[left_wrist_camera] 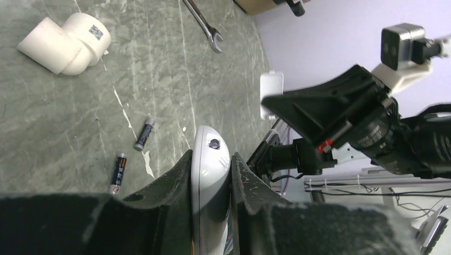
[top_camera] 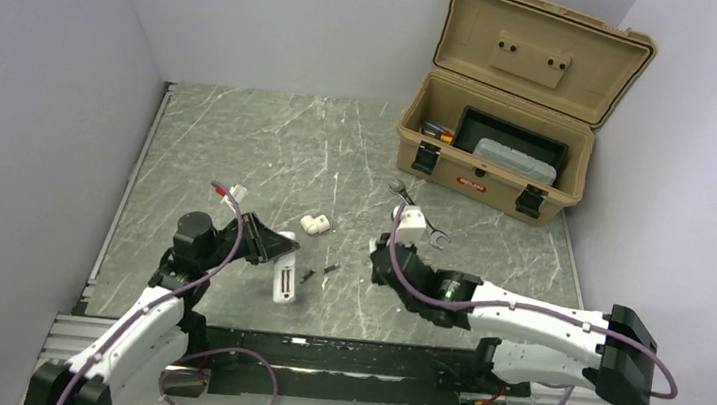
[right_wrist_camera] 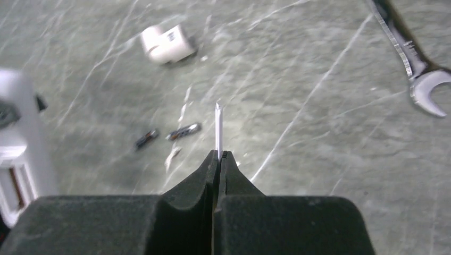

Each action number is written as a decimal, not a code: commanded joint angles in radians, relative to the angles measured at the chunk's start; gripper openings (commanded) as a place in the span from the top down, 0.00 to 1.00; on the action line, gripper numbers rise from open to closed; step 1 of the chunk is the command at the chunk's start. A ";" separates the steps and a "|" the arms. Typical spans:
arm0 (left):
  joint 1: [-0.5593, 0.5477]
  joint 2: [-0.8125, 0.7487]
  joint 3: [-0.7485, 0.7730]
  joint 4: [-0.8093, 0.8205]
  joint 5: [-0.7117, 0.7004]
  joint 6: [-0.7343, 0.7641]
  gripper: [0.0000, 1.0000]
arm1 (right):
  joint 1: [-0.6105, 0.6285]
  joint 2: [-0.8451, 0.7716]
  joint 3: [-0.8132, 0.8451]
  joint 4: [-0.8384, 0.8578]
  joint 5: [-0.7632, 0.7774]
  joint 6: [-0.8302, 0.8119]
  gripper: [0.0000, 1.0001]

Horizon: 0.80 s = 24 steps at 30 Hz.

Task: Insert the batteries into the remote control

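- Only the left wrist view shows the remote control (left_wrist_camera: 211,170) edge-on, clamped between the jaws of the left gripper (left_wrist_camera: 211,157).
- The overhead view places it near left, with the batteries (top_camera: 307,277) lying loose on the table (top_camera: 240,140) just to its right.
- The right arm stretches low toward the centre. The right gripper (right_wrist_camera: 219,157) has its jaws pressed together on a thin white plate (right_wrist_camera: 218,125).
- The right wrist view is blurred, and the remote control is cut off at its left edge.
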 commanded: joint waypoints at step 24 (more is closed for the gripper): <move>0.005 0.271 -0.035 0.625 -0.102 -0.211 1.00 | -0.422 0.376 0.072 0.185 -0.250 -0.224 0.28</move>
